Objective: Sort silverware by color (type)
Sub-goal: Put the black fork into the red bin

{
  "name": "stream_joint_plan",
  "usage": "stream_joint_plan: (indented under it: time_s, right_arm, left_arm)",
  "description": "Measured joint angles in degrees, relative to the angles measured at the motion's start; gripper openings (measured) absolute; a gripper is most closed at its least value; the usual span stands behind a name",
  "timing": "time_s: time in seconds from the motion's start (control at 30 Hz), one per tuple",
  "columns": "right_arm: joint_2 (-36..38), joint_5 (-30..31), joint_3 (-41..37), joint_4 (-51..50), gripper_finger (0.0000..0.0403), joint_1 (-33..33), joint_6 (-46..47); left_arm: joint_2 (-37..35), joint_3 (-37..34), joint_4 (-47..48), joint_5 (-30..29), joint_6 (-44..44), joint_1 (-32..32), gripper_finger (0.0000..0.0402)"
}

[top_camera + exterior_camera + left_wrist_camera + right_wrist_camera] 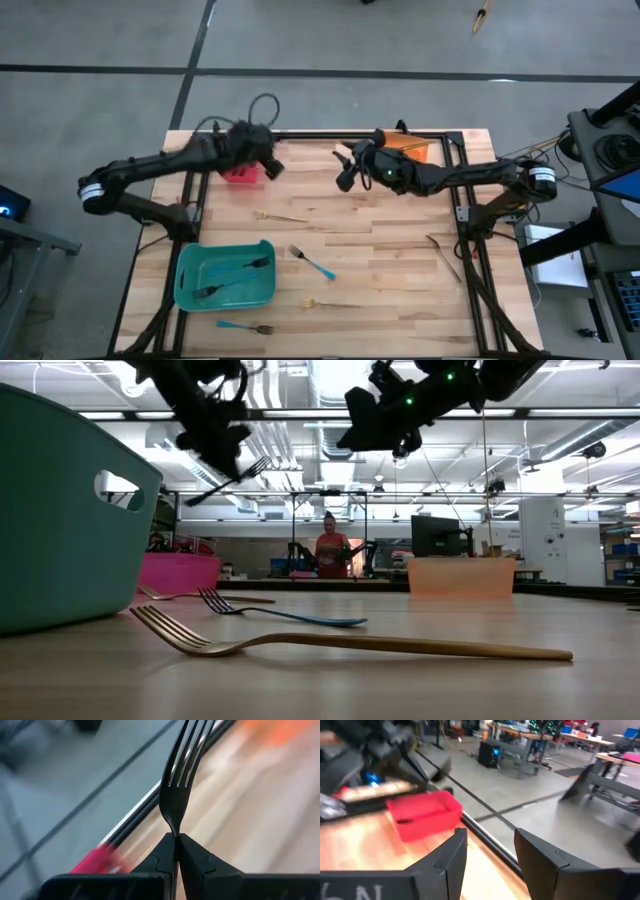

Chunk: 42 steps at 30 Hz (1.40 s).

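Observation:
My left gripper hangs over the table's far left part, beside the red bin, shut on a dark silver-grey fork. My right gripper is open with nothing between its fingers; it hovers near the table's far middle and faces the red bin. On the wood lie two gold forks, two blue-handled forks and a dark fork. More forks lie in the teal bin. My left gripper pinches the dark fork at its neck, just below the head, between its two fingertips. The fork runs along the fingers and its tines point away from the wrist. It is lifted clear of the table and slants, tines higher.
An orange bin stands at the far right, behind my right arm. A black frame rail runs along the table's far edge. The wood between the two arms and the loose forks is bare. A person stands far off in the room beyond.

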<state>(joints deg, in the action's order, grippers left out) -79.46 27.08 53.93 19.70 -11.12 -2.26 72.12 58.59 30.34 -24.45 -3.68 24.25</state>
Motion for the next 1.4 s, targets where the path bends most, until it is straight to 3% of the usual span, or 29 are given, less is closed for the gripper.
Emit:
stream_joint_plan:
  time_s: [0.13,0.3,0.37,0.5,0.63,0.87,1.17,1.4]
  right_arm:
    - [1.33,0.05,0.00,-3.37,0.0145,-2.22,-1.84]
    - [1.45,-0.01,0.00,-7.39,0.0136,-5.18,-3.83]
    - [1.45,-0.01,0.00,-10.02,0.0134,-6.33,-3.81]
    - [1.42,-0.03,0.00,-13.60,0.0132,-8.38,-4.47]
    - [1.47,-0.06,-0.01,-17.15,0.0132,-10.06,-4.50]
    - [1.51,-0.09,-0.02,-17.14,0.0133,-11.80,-4.49]
    - [1.51,-0.27,-0.02,-17.26,0.0130,-11.82,-4.95]
    - [1.51,-0.27,-0.02,-17.29,0.0130,-11.82,-5.34]
  left_arm:
    - [0.25,1.09,9.47,1.85,-2.19,10.53,0.0000]
    - [0.28,0.83,11.24,12.24,-2.94,24.92,0.0000]
    - [0.28,0.83,11.31,15.51,-3.47,28.89,0.0000]
    - [0.28,0.96,13.47,16.07,-6.63,33.89,0.0000]
    - [0.47,1.68,16.70,16.17,-7.39,34.77,0.0000]
    - [6.58,5.39,18.54,23.75,-6.36,34.75,0.0000]
    - [17.44,17.71,30.59,23.47,0.08,34.75,0.0000]
    - [21.82,19.35,35.06,23.45,1.04,34.75,0.0000]
